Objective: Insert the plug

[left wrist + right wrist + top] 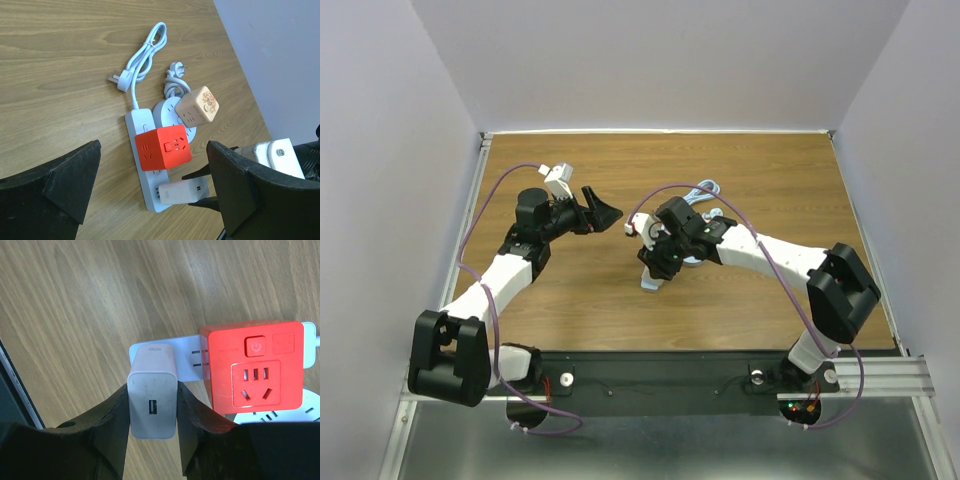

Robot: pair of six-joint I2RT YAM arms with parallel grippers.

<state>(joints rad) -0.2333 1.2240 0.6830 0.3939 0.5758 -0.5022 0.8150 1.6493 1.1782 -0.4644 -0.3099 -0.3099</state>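
A white USB charger plug (152, 400) stands on the near end of a white power strip (187, 357); it also shows in the left wrist view (182, 192). My right gripper (152, 412) is shut on the plug, a black finger pressed to each side. Whether the prongs are fully in the socket is hidden. A red cube adapter (255, 365) sits plugged into the strip beside it. My left gripper (155, 195) is open and empty, held above the table left of the strip (603, 213).
A beige cube adapter (198, 106) sits on a round white socket (170, 112) past the red cube. Coiled white cables with loose plugs (142, 60) lie beyond. A grey wall bounds the table at the right.
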